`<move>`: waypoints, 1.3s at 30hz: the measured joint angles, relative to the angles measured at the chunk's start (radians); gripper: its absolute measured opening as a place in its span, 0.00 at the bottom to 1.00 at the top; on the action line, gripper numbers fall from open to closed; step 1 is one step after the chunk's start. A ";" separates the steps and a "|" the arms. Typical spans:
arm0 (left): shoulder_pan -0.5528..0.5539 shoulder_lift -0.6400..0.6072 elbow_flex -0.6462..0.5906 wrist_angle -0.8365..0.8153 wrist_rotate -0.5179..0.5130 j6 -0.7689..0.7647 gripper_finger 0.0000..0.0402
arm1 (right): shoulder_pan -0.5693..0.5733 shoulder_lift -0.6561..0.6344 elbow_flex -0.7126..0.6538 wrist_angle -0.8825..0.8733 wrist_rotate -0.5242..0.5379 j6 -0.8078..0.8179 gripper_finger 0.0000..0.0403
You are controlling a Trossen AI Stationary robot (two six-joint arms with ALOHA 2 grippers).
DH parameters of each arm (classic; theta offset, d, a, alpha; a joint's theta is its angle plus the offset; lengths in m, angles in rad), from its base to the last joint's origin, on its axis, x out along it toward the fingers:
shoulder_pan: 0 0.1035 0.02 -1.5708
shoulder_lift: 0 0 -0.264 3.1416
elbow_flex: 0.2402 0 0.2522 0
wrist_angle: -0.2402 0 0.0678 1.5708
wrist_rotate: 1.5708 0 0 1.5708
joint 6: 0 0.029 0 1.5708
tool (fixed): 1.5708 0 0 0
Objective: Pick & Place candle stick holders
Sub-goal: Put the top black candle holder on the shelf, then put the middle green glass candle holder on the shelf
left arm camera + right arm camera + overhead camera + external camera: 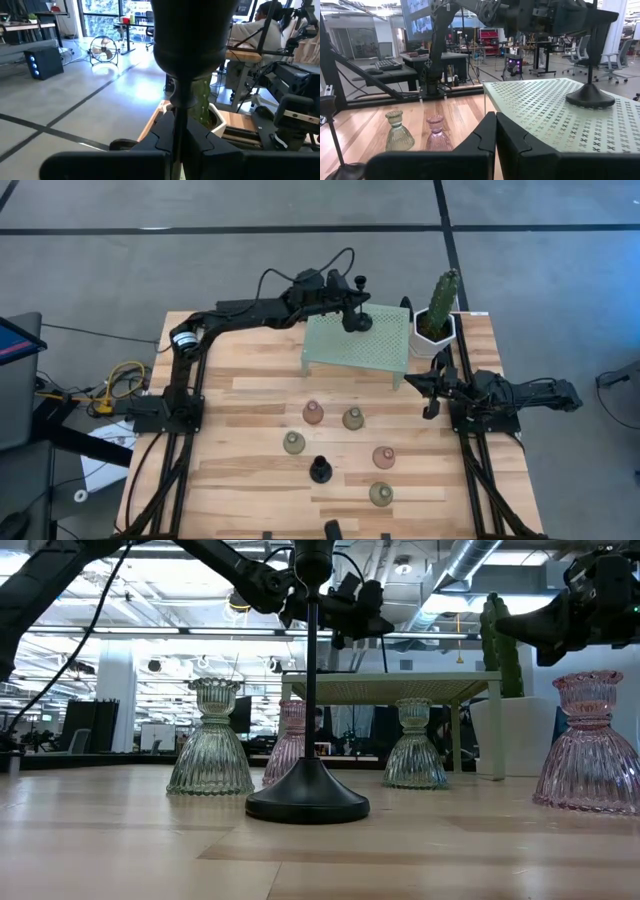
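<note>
A tall thin black candle stick holder [356, 318] stands upright on the mint-green mesh stand [380, 348], held by my left gripper [352, 308], which reaches in from the table's left. Its round base [588, 95] shows in the right wrist view. On the wood stand pink holders [313, 413] [383, 457], green holders [352, 418] [293, 443] [380, 494] and a second tall black one [320, 470]. My right gripper [432, 387] is shut and empty at the table's right, beside the stand. My left gripper pinches the tall holder's thin stem [178, 125] between its two fingers, just below the dark cup at its top [192, 40]. The fingers come level from the table's left and lie across the stem. The holder is upright, and its base [588, 95] appears to rest on the stand's top.
A green cactus in a white pot [438, 320] stands at the far right, right of the stand. A dark object [333, 530] sits at the near edge. Bare wood lies left of the holders. A person sits in the room beyond [260, 30].
</note>
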 joint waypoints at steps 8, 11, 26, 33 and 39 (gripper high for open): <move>0.009 -0.002 0.000 0.000 -0.002 0.016 0.11 | 0.000 0.000 0.000 0.000 0.000 0.000 0.00; 0.009 -0.007 0.000 0.005 -0.004 0.035 0.14 | 0.000 0.000 0.000 0.000 0.000 0.000 0.00; 0.011 -0.012 0.000 -0.020 -0.004 0.085 0.39 | 0.000 0.000 0.000 -0.021 0.000 0.000 0.00; 0.016 -0.041 0.000 -0.077 -0.005 0.090 0.52 | 0.000 0.000 0.000 -0.024 0.000 0.000 0.00; 0.034 -0.106 0.000 -0.225 -0.009 0.092 0.55 | 0.000 0.000 0.000 -0.037 0.000 0.000 0.00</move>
